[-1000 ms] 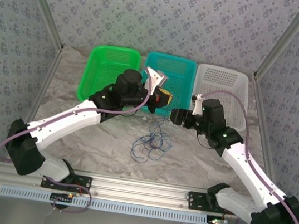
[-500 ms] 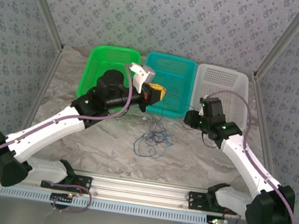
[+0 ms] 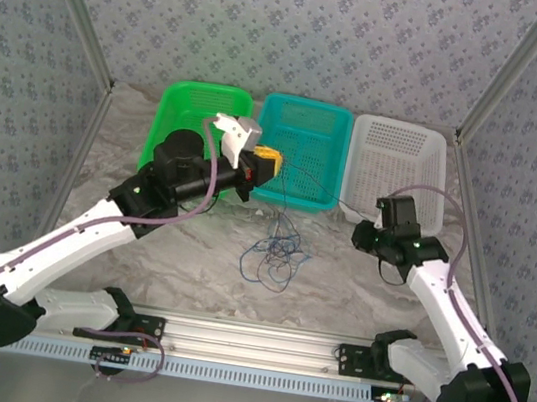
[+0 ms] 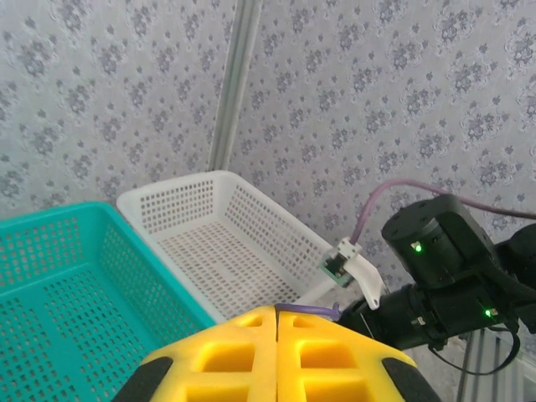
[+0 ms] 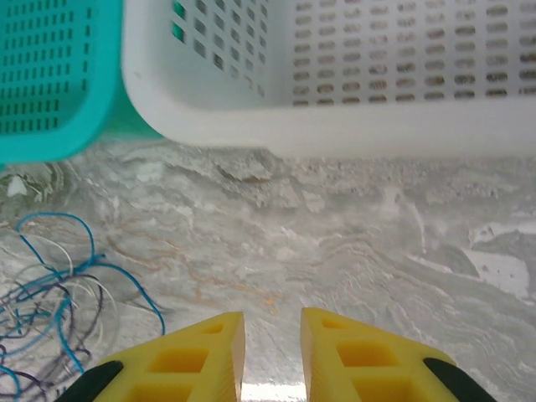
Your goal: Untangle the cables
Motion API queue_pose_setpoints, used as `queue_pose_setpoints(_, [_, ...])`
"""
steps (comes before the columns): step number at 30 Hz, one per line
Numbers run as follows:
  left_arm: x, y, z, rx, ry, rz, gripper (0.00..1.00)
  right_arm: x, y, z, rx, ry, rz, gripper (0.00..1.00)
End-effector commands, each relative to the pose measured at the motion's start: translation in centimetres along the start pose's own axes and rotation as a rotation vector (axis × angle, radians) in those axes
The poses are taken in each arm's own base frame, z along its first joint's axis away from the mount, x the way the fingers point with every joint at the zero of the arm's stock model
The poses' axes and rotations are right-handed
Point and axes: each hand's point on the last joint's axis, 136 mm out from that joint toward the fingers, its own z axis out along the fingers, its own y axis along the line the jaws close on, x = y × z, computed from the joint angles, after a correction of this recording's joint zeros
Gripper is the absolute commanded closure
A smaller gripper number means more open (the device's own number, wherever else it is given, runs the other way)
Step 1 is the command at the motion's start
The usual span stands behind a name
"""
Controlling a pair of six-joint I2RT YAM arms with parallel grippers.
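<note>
The cables lie as a loose tangle point(image 3: 274, 252) of thin blue, white and dark strands on the marble table, in front of the teal basket. My left gripper point(image 3: 266, 163) is raised over that basket's near rim. Its yellow fingers point(image 4: 226, 352) are shut on a thin dark purple cable point(image 4: 311, 310) that pokes out at their tip, and strands run from it down to the tangle. My right gripper point(image 3: 357, 237) is low over the table to the right of the tangle, open, with bare marble between its fingers point(image 5: 201, 356). Blue and dark loops point(image 5: 50, 285) lie to its left.
Three baskets stand in a row at the back: green point(image 3: 184, 123), teal point(image 3: 318, 143) and white point(image 3: 401, 160). The white basket's wall point(image 5: 335, 84) is close ahead of the right gripper. The right arm point(image 4: 444, 268) is in front of the left wrist camera.
My left arm has drawn back to the left and up with the strand. My right arm has pulled away to the right and down, away from the left gripper and the tangle.
</note>
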Motion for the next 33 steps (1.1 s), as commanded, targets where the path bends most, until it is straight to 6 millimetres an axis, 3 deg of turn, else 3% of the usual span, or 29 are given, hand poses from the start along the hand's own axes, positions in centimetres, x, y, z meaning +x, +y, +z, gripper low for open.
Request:
queue_pose_setpoints(1, [-2.1,0.4,-1.8,-0.040,-0.066,0.039,0.92,1.6,-0.2,-0.3,-0.041,0.048,0.012,0.73])
queue_pose_setpoints(9, [-2.6,1.4,-2.7,-0.095,-0.090,0.040,0.92,2.4,-2.2,-0.8,-0.007,0.068,0.059,0.75])
queue_pose_setpoints(15, [-2.5,1.7,-2.9,-0.110,-0.084,0.040,0.92,2.3,-2.9,-1.3,-0.009,0.056,0.083,1.00])
queue_pose_setpoints(22, [-1.6,2.6,-2.5,-0.139,-0.055,0.014,0.92,1.6,-3.2,-2.0,-0.045,0.031,0.111,1.00])
queue_pose_setpoints(25, [-1.2,2.7,-1.9,-0.135,-0.041,-0.004,0.91,0.9,-2.4,-2.7,-0.083,0.012,0.108,0.67])
queue_pose_setpoints(26, [-1.1,2.7,-1.7,-0.132,-0.035,-0.007,0.91,0.6,-1.8,-3.0,-0.116,0.004,0.103,0.51])
queue_pose_setpoints(27, [-1.0,2.6,-1.5,-0.128,-0.030,-0.009,0.91,0.2,-1.1,-3.3,-0.154,-0.005,0.102,0.44])
queue_pose_setpoints(29, [-0.8,2.7,-1.2,-0.129,-0.024,-0.013,0.91,-0.5,0.6,-4.0,-0.238,-0.023,0.085,0.38])
queue_pose_setpoints(33, [-0.8,2.8,-0.8,-0.131,-0.021,-0.022,0.90,-1.9,3.8,-5.8,-0.362,-0.064,0.023,0.36])
